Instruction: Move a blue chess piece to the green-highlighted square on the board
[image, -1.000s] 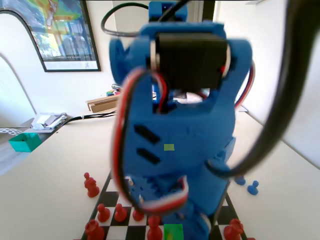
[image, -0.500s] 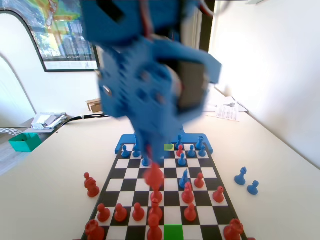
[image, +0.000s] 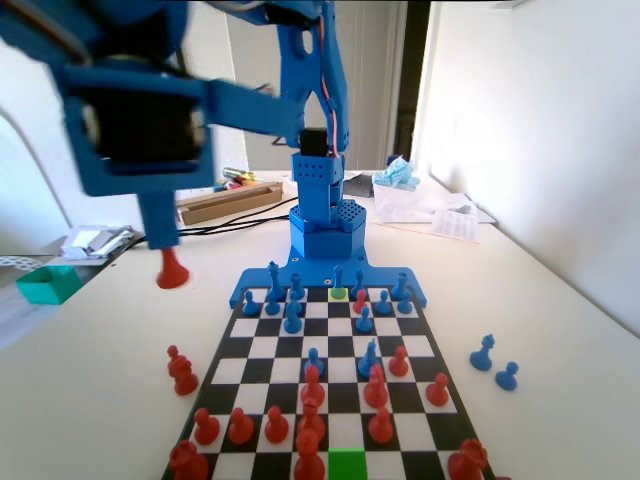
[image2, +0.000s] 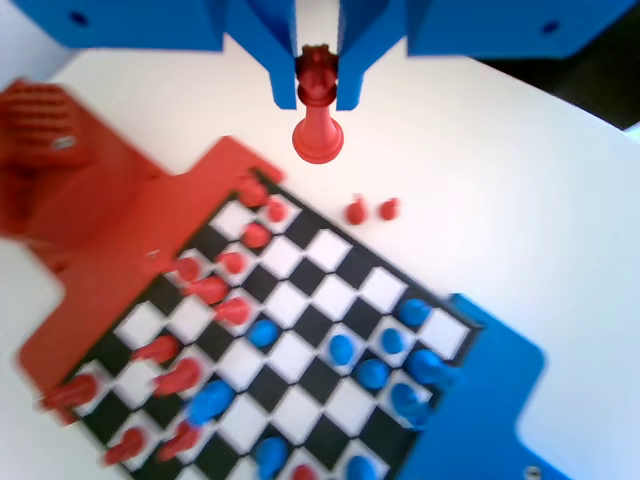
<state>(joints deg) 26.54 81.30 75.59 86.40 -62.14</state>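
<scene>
The gripper (image2: 318, 80) is hanging high above the table, off the left side of the board (image: 262, 347) in the fixed view, and its two jaws are closing on the crowned top of a red piece (image2: 318, 118) (a tall one, not a pawn). In the fixed view the same red piece (image: 171, 271) is dangling below the blurred arm, over bare table.

The green square (image: 347, 465) is lying at the near edge of the board in the fixed view, and nothing is standing on it. A paler yellow-green square (image: 338, 294) is showing at the far end, among the blue pieces. The blue crowned piece (image: 339, 276) seems to be standing on that pale square, though its top is too small to be sure. Two red pawns (image: 181, 367) are sitting off the board's left edge and two blue pieces (image: 493, 362) off its right edge.
</scene>
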